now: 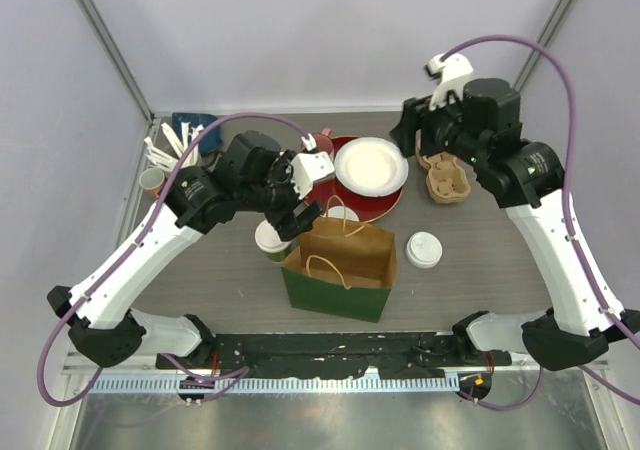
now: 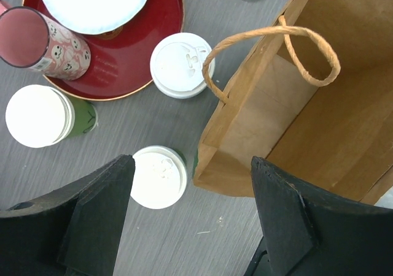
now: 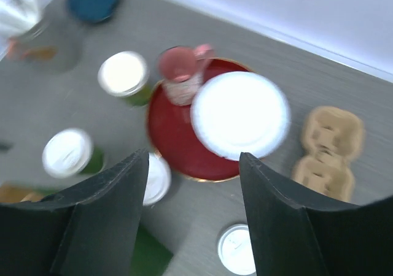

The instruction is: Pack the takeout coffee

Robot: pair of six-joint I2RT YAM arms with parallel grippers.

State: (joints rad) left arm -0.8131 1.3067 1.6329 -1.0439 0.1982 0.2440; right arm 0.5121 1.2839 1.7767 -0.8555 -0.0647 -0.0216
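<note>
Takeout coffee cup (image 2: 158,176), white-lidded and upright, stands directly below the left tool (image 2: 191,160), just beside one corner of the brown paper bag (image 2: 288,122), on the bag's left side. That tool hangs spread wide and holds nothing. One finger (image 2: 92,221) is over bare surface (image 2: 184,239) on the cup's side away from the bag, while the other finger (image 2: 301,221) is over the bag itself.

A second lidded cup (image 2: 181,64) stands just behind the bag, near its rope handle (image 2: 264,32). A third lidded cup (image 1: 423,250) stands to the bag's right. A green cup (image 2: 37,115) stands well apart to the bag's left; I cannot tell whether its cream top is a lid. The bag's inside looks empty.

The right tool (image 3: 193,155), also spread and empty, hovers high behind the bag.

The gap between cup and bag looks slim. A straight descent would likely land the bag-side finger on the bag's rim or inside it. That could fold the wall, snag the handle or drag the bag. Closing there could pinch paper along with the cup, or tip the cup. Too hard a squeeze may dent the paper cup and pop its lid.
</note>
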